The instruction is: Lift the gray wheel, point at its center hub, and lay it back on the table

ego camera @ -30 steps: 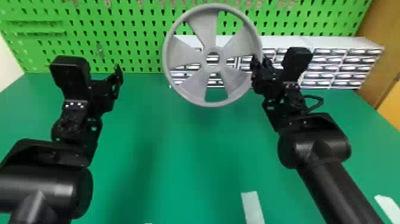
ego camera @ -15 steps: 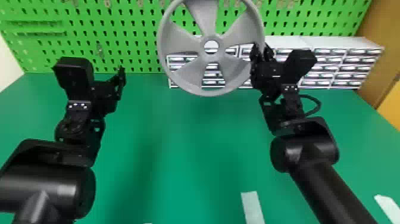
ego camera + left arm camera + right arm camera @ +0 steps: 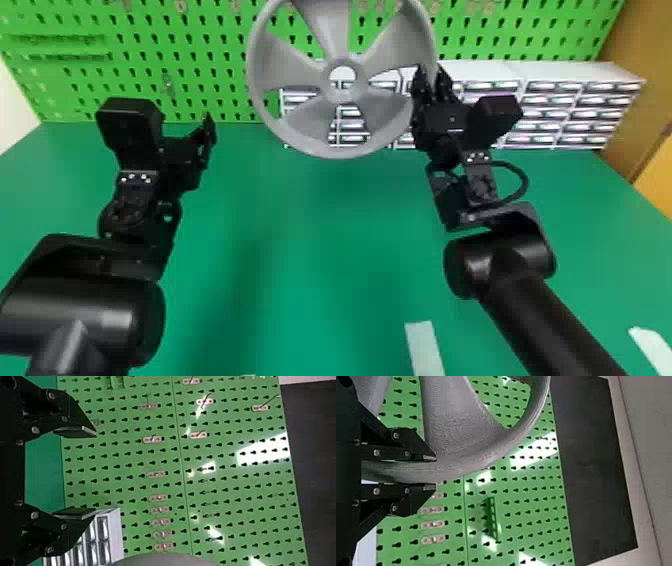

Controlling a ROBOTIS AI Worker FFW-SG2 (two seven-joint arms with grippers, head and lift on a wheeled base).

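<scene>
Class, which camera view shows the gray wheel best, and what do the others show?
The head view, showing the gray wheel's hub, spokes and most of its rim. The right wrist view gives spokes and a close stretch of rim between the right gripper's fingers; the left wrist view, a curved sliver.

At the back of the tabletop there is the pegboard; before it, from middle to right, the drawers. The wheel is before both, in the right end effector. The left end effector is left of it.
</scene>
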